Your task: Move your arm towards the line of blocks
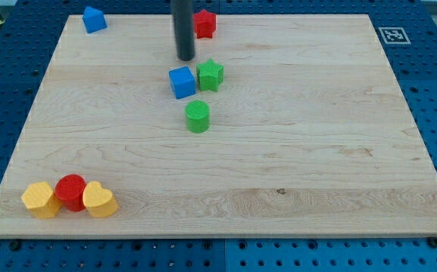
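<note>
My tip (186,58) — the lower end of a straight dark rod, with no hand to spread or pinch — stands on the pale wooden worktop (316,151) just above the blue cube (182,82), which touches the green star block (210,75). A green cylinder (198,117) sits below them. The line — yellow hexagon block (41,199), red cylinder (72,192), yellow heart block (100,200) — lies well apart at the view's bottom left.

Rod upright, dropping straight from view's top, left of centre. Dark, straight, no tilt that I can see. My tip (186,59) down at board level in upper part of view. Rest of arm out of frame.
</note>
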Robot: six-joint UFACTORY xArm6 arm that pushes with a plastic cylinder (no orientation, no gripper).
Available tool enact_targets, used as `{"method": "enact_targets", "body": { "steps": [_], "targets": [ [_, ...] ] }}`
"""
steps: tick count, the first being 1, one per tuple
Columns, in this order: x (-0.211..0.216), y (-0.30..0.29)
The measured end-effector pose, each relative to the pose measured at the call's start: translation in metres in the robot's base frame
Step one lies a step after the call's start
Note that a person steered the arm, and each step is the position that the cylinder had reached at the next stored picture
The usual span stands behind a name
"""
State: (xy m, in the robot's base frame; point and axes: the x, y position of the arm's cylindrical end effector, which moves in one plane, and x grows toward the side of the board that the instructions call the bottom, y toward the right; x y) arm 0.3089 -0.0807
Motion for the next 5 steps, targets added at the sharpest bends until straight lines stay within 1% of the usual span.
{"method": "enact_targets", "body": {
  "steps": [1,2,3,4,5],
  "targets": [
    [0.006,-0.025],
    [0.006,-0.025],
    [0.034,-0.029],
    [0.084,-0.084],
    [0.125,-0.178]
  ]
}}
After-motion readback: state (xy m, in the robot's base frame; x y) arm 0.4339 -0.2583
